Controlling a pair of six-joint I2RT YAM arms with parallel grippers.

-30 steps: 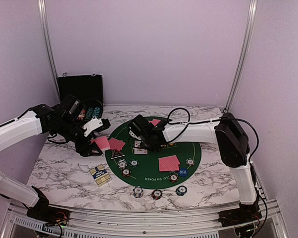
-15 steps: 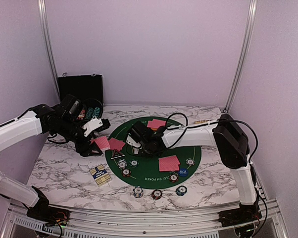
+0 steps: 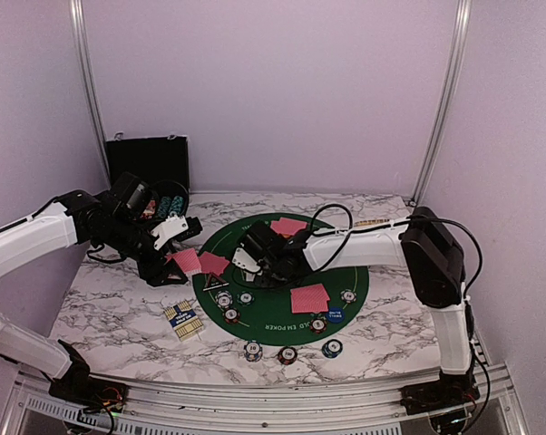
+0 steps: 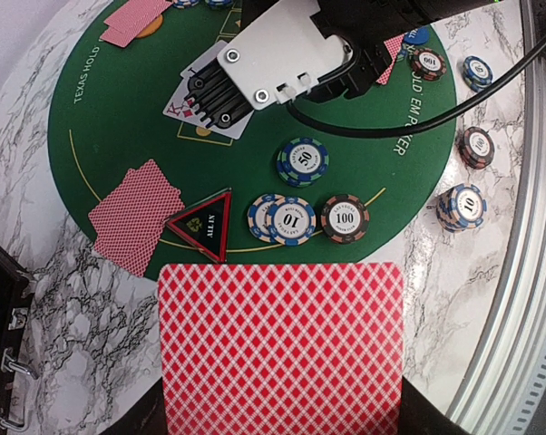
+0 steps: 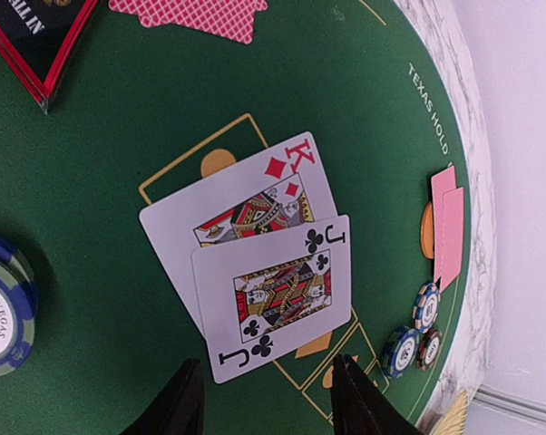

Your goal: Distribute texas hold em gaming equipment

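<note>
Two face-up cards, king of diamonds (image 5: 246, 195) and jack of clubs (image 5: 277, 294), lie overlapped centrally on the green mat (image 4: 119, 118) under the right tool (image 5: 266, 362), whose fingers stand apart. They are judged thin, light and slippery, and best pinched by an edge. The left tool (image 4: 282, 421) is clamped on a red-backed deck of cards at the mat's 9 o'clock. One second ago the pair showed in the top view; the right tool now hides it.

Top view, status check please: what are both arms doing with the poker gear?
Left tool shut on red-backed deck of cards. Right tool open over face-up king and jack on green mat. Blue chip beside them, not touching.
</note>
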